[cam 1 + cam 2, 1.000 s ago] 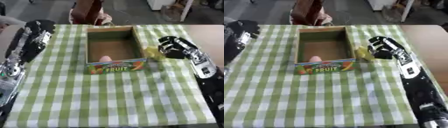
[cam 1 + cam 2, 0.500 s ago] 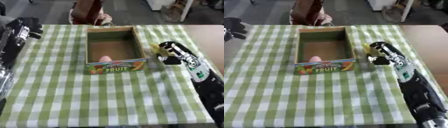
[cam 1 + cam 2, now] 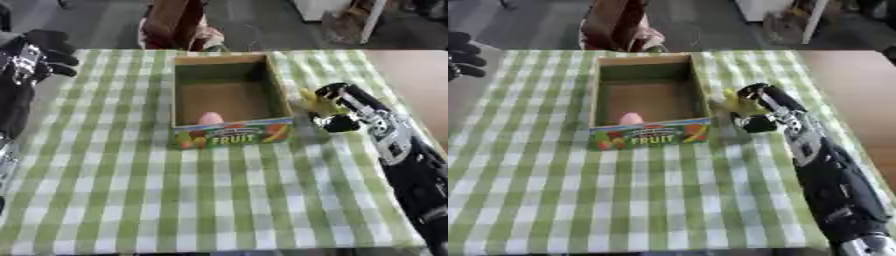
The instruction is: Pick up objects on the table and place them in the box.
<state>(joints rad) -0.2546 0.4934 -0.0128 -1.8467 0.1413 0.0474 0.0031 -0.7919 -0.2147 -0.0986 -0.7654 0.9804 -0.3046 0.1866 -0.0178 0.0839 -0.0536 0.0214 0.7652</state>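
A cardboard box (image 3: 229, 95) with "FRUIT" printed on its near wall stands open-topped on a worktop (image 3: 175, 200) covered in a green-and-white checked cloth. Inside it, a small pink object (image 3: 210, 118) lies against the near wall.

The robot's right hand (image 3: 337, 107) reaches in from the right side and sits just beside the box's right wall, its dark fingers curled round a small yellow object (image 3: 313, 101). The yellow object shows at the left of the hand, close to the box's outer wall and not inside the box; whether it touches the cloth cannot be told.

The robot's left hand (image 3: 39, 50) shows at the upper left edge, well apart from the box, over the far left corner of the worktop. Its dark fingers look stretched out, with nothing seen between them, though blur leaves their exact pose uncertain.

The black right forearm runs from the hand down toward the lower right corner.
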